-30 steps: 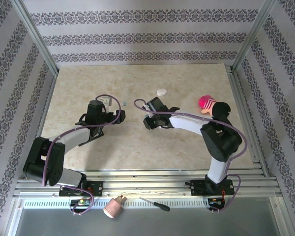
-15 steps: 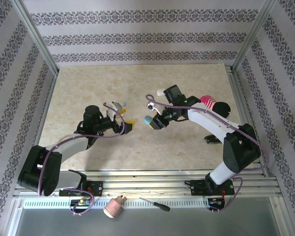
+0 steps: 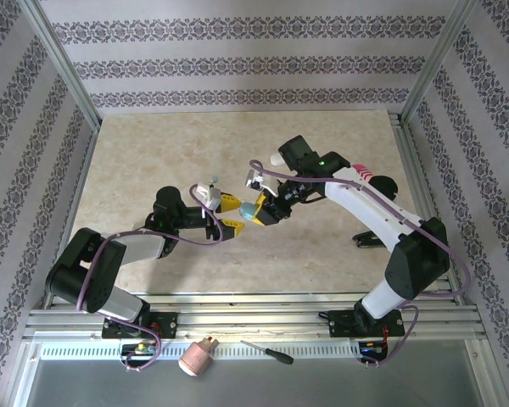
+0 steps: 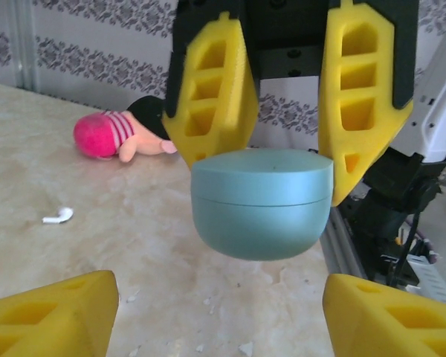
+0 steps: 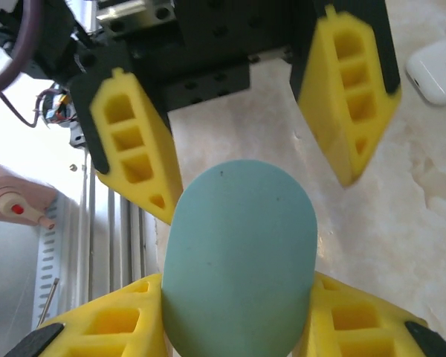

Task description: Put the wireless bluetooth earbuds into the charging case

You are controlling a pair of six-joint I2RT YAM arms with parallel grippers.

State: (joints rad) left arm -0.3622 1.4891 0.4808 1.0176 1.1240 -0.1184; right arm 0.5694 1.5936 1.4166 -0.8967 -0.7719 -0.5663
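A blue-green pebble-shaped charging case [image 3: 249, 212] hangs above the table with its lid closed, and my right gripper [image 3: 260, 209] is shut on it. In the right wrist view the case [image 5: 239, 253] sits between my yellow pads [image 5: 111, 331]. My left gripper [image 3: 230, 214] faces it from the left, open, with its fingers [image 5: 137, 160] on either side of the case's end and not touching. The left wrist view has the case [image 4: 262, 201] just ahead of that gripper [image 4: 223, 320]. One white earbud [image 4: 58, 216] lies on the table beyond.
A closed white case [image 3: 278, 158] lies on the table behind the grippers and also appears in the right wrist view [image 5: 438, 71]. A pink striped plush toy [image 3: 360, 175] rests at the right. A screwdriver [image 3: 267, 352] and a pink object [image 3: 198, 358] lie below the front rail.
My right arm has carried the blue-green case up. My left gripper has swung right to meet it, and its jaws have narrowed.
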